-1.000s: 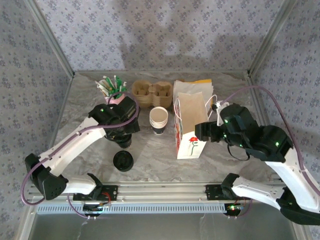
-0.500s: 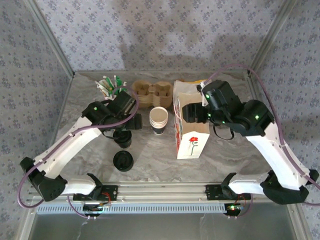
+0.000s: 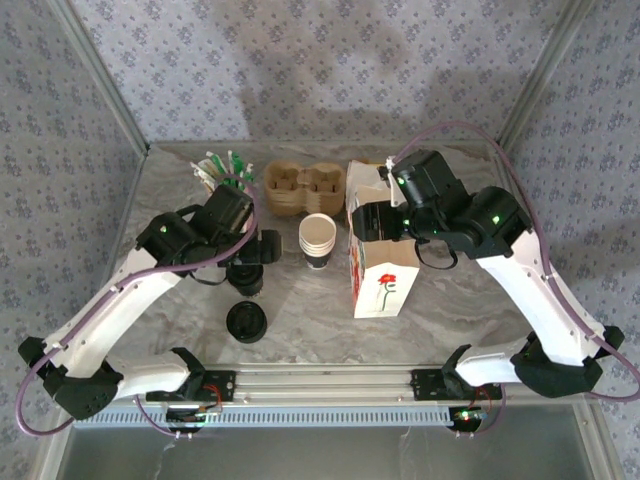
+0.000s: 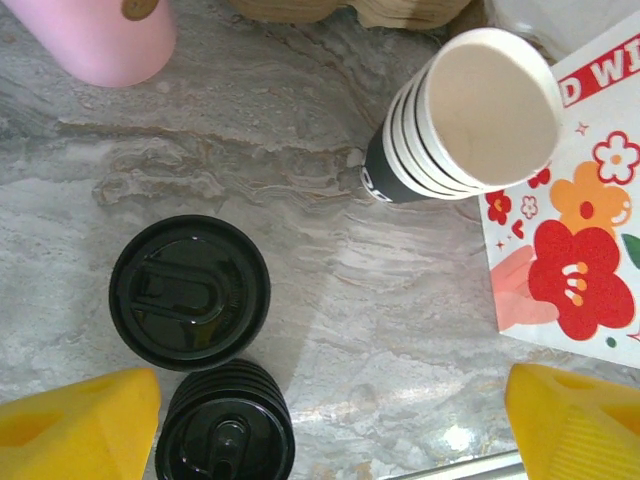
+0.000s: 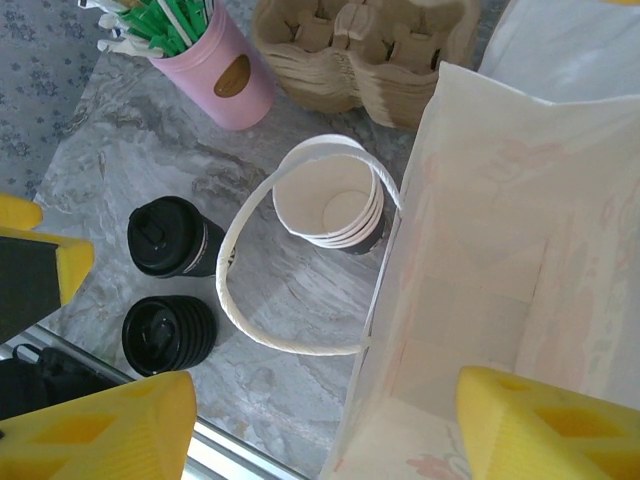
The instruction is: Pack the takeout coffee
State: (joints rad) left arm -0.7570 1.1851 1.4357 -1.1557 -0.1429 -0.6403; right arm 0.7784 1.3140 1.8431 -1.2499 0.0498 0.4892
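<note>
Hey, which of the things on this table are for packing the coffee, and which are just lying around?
For the job: takeout coffee, paper bag.
Lying about: stack of empty cups, stack of black lids, pink straw holder, cardboard cup carriers.

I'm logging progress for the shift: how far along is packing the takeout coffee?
Barely started. Done: the paper bag stands open. In hand: nothing; the left pincer hangs open above the table by the lidded takeout coffee, the right pincer open at the bag's mouth. Left: grip the coffee, standing on the table, and lower it into the bag.
</note>
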